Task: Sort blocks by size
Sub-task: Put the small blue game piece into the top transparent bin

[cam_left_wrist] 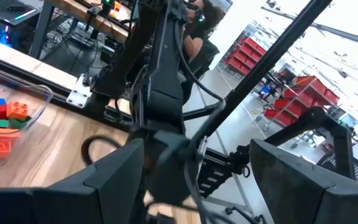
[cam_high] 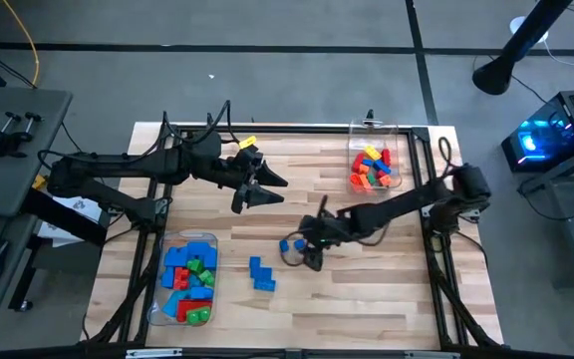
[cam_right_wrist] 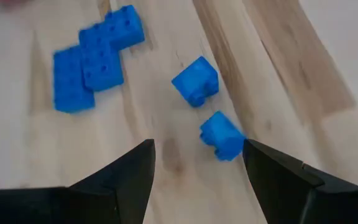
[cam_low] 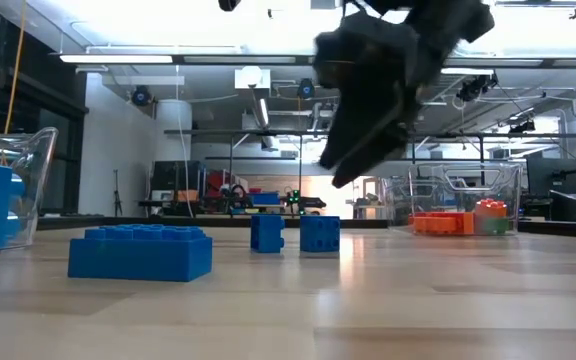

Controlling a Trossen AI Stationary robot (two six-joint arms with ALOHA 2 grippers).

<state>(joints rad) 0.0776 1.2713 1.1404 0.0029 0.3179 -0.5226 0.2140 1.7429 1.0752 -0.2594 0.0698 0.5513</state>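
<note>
Left tub (cam_high: pixel 159 299) at the table's (cam_high: pixel 387 309) front left holds bigger blocks (cam_high: pixel 189 277), mostly blue with some red and green. Its clear wall also shows at the edge of the low view (cam_low: pixel 30 170).

Left gripper (cam_high: pixel 267 187) hovers over the table's back middle, fingers spread wide, nothing between them. In its wrist view the two fingers (cam_left_wrist: pixel 114 180) frame the right arm, not any block.

On the bare wood in the middle: a large blue block (cam_high: pixel 261 273), looks like two stacked or butted together, hard to tell from above. In the low view it reads as one wide brick (cam_low: pixel 140 252).

Just right of it, two small blue blocks (cam_high: pixel 294 245) sit close together but apart, seen clearly in the right wrist view (cam_right_wrist: pixel 196 81) (cam_right_wrist: pixel 222 137).

Right gripper (cam_high: pixel 310 251) hangs just above and beside those two small blocks, fingers parted, empty. Wrist view shows its fingertips (cam_right_wrist: pixel 135 168) straddling bare wood near the closer small block.

Right tub (cam_high: pixel 399 150) at the table's back right holds small blocks (cam_high: pixel 372 168): red, orange, yellow, blue, green.
</note>
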